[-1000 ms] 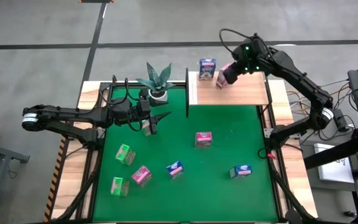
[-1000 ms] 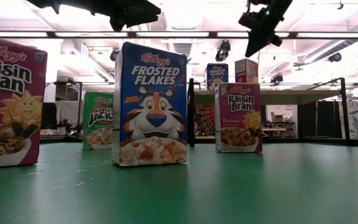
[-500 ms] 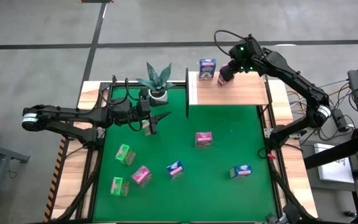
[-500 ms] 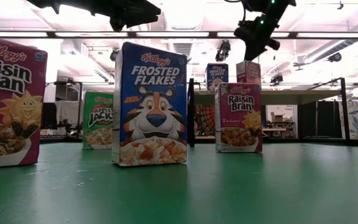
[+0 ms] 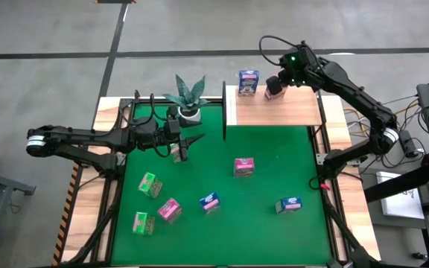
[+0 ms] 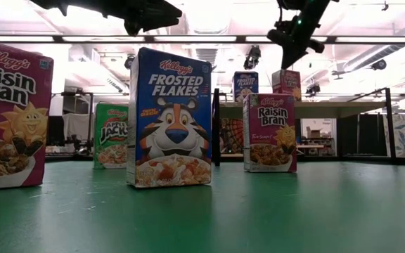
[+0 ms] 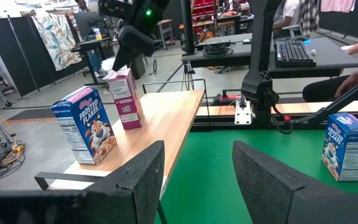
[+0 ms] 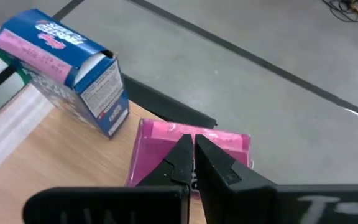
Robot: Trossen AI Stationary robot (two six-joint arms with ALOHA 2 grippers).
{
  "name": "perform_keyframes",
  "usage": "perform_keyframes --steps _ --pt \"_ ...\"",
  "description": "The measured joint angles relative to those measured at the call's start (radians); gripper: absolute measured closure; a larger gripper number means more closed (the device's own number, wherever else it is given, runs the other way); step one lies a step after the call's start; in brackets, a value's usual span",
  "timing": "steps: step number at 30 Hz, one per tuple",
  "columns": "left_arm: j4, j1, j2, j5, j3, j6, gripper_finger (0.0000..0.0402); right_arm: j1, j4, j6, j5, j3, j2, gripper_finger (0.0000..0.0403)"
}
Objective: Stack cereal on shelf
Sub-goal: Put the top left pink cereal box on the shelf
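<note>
Up at the back edge of the shelf (image 5: 274, 110), in the upper middle of the high view, my pink box (image 5: 273, 88) stands upright just beside the blue box (image 5: 248, 82) already parked there. My right pincer (image 5: 280, 80) sits on top of it, fingers drawn together and empty, nudging the box. From my right wrist I look straight down past my dark fingertips (image 8: 180, 163) onto the pink lid (image 8: 194, 144). The box seems to be resting on the board, though I can't confirm its base is fully flat.

To do this well, I reckon I should let it settle square and parallel to its blue neighbour, then lift my closed fingers slowly straight up, so they don't drag the box over the rear edge.

Over at left centre of the high view my left pincer (image 5: 187, 143) waits above the green surface (image 5: 267, 216), fingers apart and empty, near the plant (image 5: 187, 95). Loose boxes remain scattered on the mat below.
</note>
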Motion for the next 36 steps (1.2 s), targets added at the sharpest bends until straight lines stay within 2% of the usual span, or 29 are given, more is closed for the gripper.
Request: perform_keyframes --steps 3,9,11,14,19,36 --pt "0.000 0.000 0.000 0.000 0.000 0.000 0.0228 0.000 -0.010 -0.001 -0.023 0.022 -0.013 0.0394" --pt "0.000 0.000 0.000 0.000 0.000 0.000 0.0228 0.001 -0.153 -0.063 -0.285 0.052 -0.020 0.0394" --pt "0.000 0.000 0.000 0.000 0.000 0.000 0.0229 0.002 -0.215 -0.072 -0.319 0.048 -0.020 0.0394" --pt "0.000 0.000 0.000 0.000 0.000 0.000 0.0229 0.005 -0.260 -0.077 -0.276 0.027 -0.019 0.0394" --pt "0.000 0.000 0.000 0.000 0.000 0.000 0.0229 0.007 -0.225 -0.076 -0.166 0.003 -0.013 0.0394" --pt "-0.004 0.000 0.000 0.000 0.000 0.005 0.0229 0.008 -0.095 -0.067 -0.155 -0.001 0.079 0.0394"
